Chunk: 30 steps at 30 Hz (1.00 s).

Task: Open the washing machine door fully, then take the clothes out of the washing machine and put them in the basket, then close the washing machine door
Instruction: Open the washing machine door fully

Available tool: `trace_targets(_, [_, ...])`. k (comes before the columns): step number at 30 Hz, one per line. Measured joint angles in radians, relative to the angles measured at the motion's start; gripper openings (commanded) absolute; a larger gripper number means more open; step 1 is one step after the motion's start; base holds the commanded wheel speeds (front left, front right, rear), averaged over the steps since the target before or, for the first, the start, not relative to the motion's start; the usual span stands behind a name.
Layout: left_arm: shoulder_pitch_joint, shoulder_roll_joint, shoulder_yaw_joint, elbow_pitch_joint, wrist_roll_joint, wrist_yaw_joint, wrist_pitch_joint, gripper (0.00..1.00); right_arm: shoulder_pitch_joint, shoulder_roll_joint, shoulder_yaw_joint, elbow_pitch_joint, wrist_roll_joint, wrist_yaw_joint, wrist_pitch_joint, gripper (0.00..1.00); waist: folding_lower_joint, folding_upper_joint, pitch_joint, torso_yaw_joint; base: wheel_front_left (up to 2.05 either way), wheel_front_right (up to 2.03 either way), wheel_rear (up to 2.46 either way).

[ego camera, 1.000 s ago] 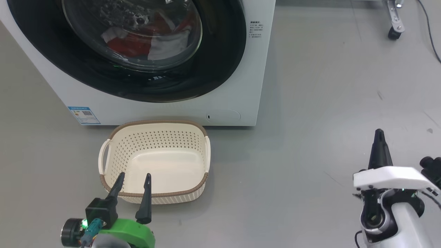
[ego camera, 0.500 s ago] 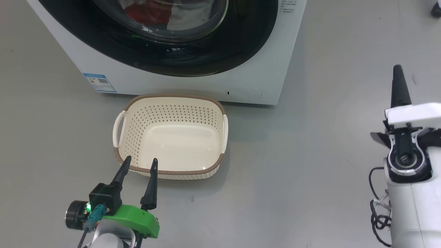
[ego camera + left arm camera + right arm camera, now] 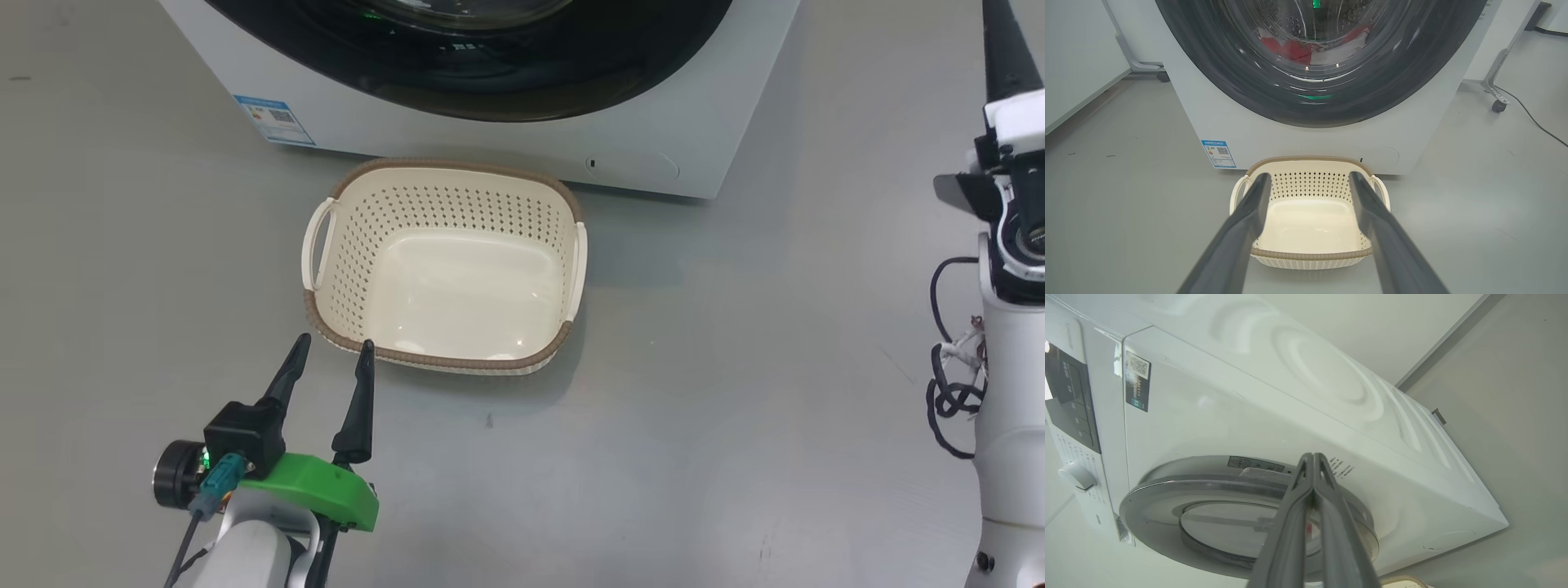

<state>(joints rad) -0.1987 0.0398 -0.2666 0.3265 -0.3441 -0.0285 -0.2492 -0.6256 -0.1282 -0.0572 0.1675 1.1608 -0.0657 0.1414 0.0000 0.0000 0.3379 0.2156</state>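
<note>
Grey floor (image 3: 735, 367) found smooth, faintly scuffed. White washing machine (image 3: 424, 139) stood directly on it. Cream basket (image 3: 445, 208) set upright on floor, close before washer's lower front panel. Castored metal leg (image 3: 1494, 87) and black cable (image 3: 1535, 122) noted beside washer.

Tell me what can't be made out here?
Head view: washing machine door mostly cut off by the top edge.
Left wrist view: clothes blurred behind reflecting glass; blue label print too small.
Right wrist view: right gripper covers part of the door.
</note>
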Motion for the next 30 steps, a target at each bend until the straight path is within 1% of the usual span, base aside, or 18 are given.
trace_targets(6, [-0.028,-0.002,-0.015,-0.004,-0.024,-0.009,0.0,1.0,-0.096,-0.024,0.005,0.025,-0.002,-0.018,0.034,0.0,0.0003,0.0,0.042,0.03,0.0,0.0,0.0])
trace_targets(11, [-0.038,-0.003,-0.037,-0.01,-0.051,-0.013,0.0,1.0,-0.18,-0.025,0.024,0.049,-0.002,-0.033,0.059,0.0,0.0003,0.0,0.077,0.051,0.0,0.0,0.0])
trace_targets(19, [-0.08,-0.006,-0.091,-0.013,-0.074,-0.024,0.0,1.0,-0.271,-0.039,0.003,0.105,0.001,-0.043,0.087,0.0,0.0002,0.0,0.124,0.09,0.0,0.0,0.0])
trace_targets(22, [-0.085,-0.007,-0.092,-0.015,-0.08,-0.025,0.0,1.0,-0.299,-0.034,-0.002,0.132,0.011,-0.05,0.097,0.0,0.0002,0.0,0.139,0.106,0.0,0.0,0.0])
trace_targets(26, [-0.091,-0.007,-0.087,-0.016,-0.081,-0.025,0.0,1.0,-0.351,-0.02,0.011,0.16,0.018,-0.05,0.11,0.0,0.0002,0.0,0.163,0.118,0.0,0.0,0.0])
trace_targets(30, [-0.103,-0.008,-0.086,-0.013,-0.088,-0.025,0.0,1.0,-0.369,-0.013,0.011,0.203,0.039,-0.051,0.125,0.0,0.0002,0.0,0.175,0.13,0.0,0.0,0.0])
